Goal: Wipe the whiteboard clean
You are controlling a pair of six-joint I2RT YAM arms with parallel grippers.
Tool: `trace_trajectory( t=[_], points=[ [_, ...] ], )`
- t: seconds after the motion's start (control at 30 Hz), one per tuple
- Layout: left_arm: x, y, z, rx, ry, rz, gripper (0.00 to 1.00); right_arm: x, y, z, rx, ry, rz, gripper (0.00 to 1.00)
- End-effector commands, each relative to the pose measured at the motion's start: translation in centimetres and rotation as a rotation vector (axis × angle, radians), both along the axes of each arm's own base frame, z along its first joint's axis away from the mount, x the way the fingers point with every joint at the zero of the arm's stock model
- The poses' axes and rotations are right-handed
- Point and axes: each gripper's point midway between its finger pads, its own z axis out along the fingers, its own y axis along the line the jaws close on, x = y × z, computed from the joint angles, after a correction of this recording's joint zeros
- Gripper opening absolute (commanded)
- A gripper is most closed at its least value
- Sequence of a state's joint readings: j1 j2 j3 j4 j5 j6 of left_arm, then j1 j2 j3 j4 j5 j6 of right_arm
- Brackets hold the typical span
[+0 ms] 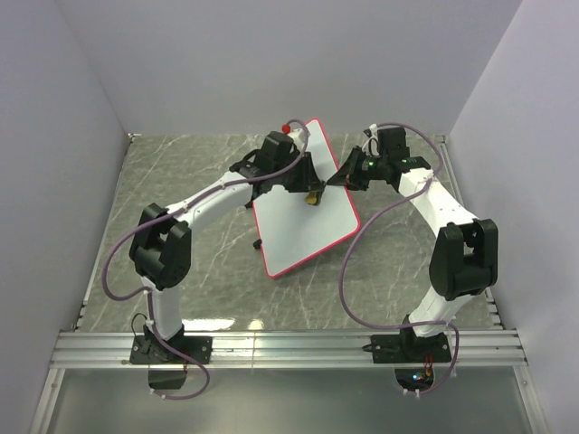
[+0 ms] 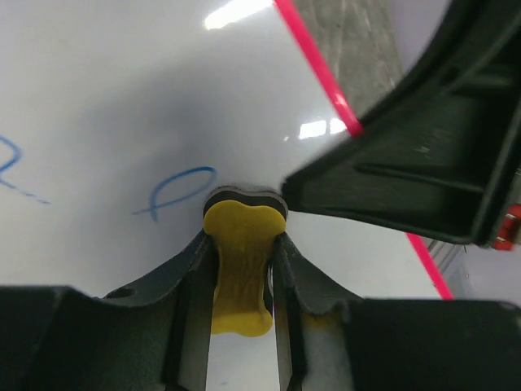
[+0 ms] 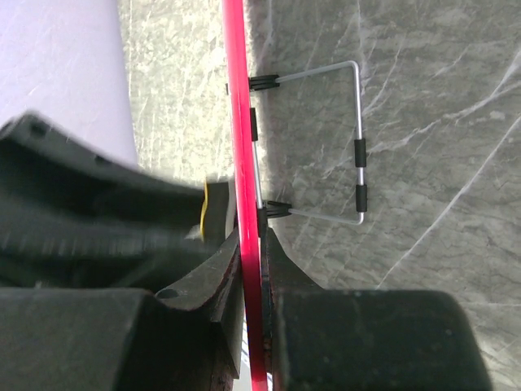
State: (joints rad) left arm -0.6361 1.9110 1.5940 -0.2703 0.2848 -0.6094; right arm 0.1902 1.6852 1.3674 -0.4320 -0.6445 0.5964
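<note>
The whiteboard (image 1: 303,217) is white with a red-pink rim and stands tilted on the marble table. My left gripper (image 1: 306,187) is shut on a small yellow eraser (image 2: 238,269) and presses it against the board face (image 2: 122,106), just right of a blue loop scribble (image 2: 181,186); another blue mark (image 2: 12,167) sits at the far left. My right gripper (image 1: 342,177) is shut on the board's red rim (image 3: 247,204) at its right edge, seen edge-on in the right wrist view. The eraser (image 3: 213,210) shows there beside the rim.
A wire stand (image 3: 350,147) is clipped to the back of the board. Grey walls close the table on three sides; a metal rail (image 1: 289,345) runs along the near edge.
</note>
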Motion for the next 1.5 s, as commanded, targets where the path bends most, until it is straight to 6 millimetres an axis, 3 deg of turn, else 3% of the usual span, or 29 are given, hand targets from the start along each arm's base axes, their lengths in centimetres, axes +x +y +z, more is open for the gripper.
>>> trace_trajectory(
  t=[0.0, 0.13, 0.27, 0.37, 0.43, 0.53, 0.57, 0.77, 0.83, 0.93, 1.03, 1.13, 1.17, 1.23, 1.27, 1.33, 1.37, 1.43, 1.47],
  points=[
    [-4.6, -2.0, -5.0, 0.048, 0.169, -0.124, 0.00, -1.7, 1.7, 0.0, -0.009, 0.018, 0.042, 0.00],
    [-1.2, 0.5, -5.4, 0.055, 0.175, -0.033, 0.00, -2.2, 1.8, -0.2, -0.014, 0.023, 0.050, 0.00],
    [4.5, 6.3, -7.3, 0.056, 0.220, 0.124, 0.00, -2.9, 1.8, 0.0, -0.021, 0.026, 0.053, 0.00],
    [6.7, 9.0, -9.0, 0.102, 0.244, 0.185, 0.00, -3.5, 1.8, 0.1, -0.025, 0.025, 0.062, 0.00],
    [6.8, 9.6, -9.8, 0.138, 0.258, 0.180, 0.00, -3.6, 1.6, 0.0, -0.035, 0.024, 0.067, 0.00],
    [5.9, 7.9, -7.6, 0.132, 0.197, 0.132, 0.00, -3.9, 1.5, -0.2, -0.047, 0.024, 0.069, 0.00],
    [4.4, 6.6, -6.1, 0.130, 0.162, 0.097, 0.00, -4.0, 1.5, -0.2, -0.045, 0.022, 0.068, 0.00],
    [-2.2, 0.4, -2.2, 0.065, 0.119, -0.101, 0.00, -4.0, 1.7, -0.9, -0.035, 0.033, 0.067, 0.00],
    [-3.6, -1.2, -0.7, 0.039, 0.110, -0.150, 0.00, -4.1, 1.9, -1.0, -0.033, 0.035, 0.074, 0.00],
    [-3.8, -1.8, 0.4, 0.013, 0.111, -0.150, 0.00, -3.9, 2.0, -1.1, -0.035, 0.037, 0.077, 0.00],
    [-1.8, -1.0, 0.9, 0.013, 0.092, -0.086, 0.00, -3.7, 2.2, -1.0, -0.033, 0.034, 0.084, 0.00],
    [0.4, 0.2, -0.6, 0.039, 0.128, -0.028, 0.00, -3.8, 2.3, -0.9, -0.032, 0.034, 0.086, 0.00],
    [1.9, 1.5, -1.9, 0.051, 0.146, 0.011, 0.00, -3.8, 2.3, -0.9, -0.035, 0.031, 0.088, 0.00],
    [4.4, 3.5, -2.5, 0.052, 0.155, 0.074, 0.00, -4.0, 2.3, -0.8, -0.036, 0.028, 0.089, 0.00],
    [5.4, 4.3, -4.3, 0.073, 0.183, 0.099, 0.00, -4.1, 2.3, -0.9, -0.037, 0.031, 0.089, 0.00],
    [7.6, 6.5, -5.5, 0.083, 0.208, 0.154, 0.00, -4.3, 2.2, -0.8, -0.038, 0.029, 0.089, 0.00],
    [8.1, 7.1, -7.6, 0.103, 0.245, 0.167, 0.00, -4.4, 2.1, -1.0, -0.042, 0.031, 0.088, 0.00],
    [9.6, 9.0, -9.0, 0.122, 0.273, 0.206, 0.00, -4.6, 2.0, -0.9, -0.046, 0.029, 0.088, 0.00],
    [9.5, 9.5, -10.9, 0.146, 0.314, 0.212, 0.00, -4.7, 2.0, -1.0, -0.048, 0.028, 0.090, 0.00]
  ],
)
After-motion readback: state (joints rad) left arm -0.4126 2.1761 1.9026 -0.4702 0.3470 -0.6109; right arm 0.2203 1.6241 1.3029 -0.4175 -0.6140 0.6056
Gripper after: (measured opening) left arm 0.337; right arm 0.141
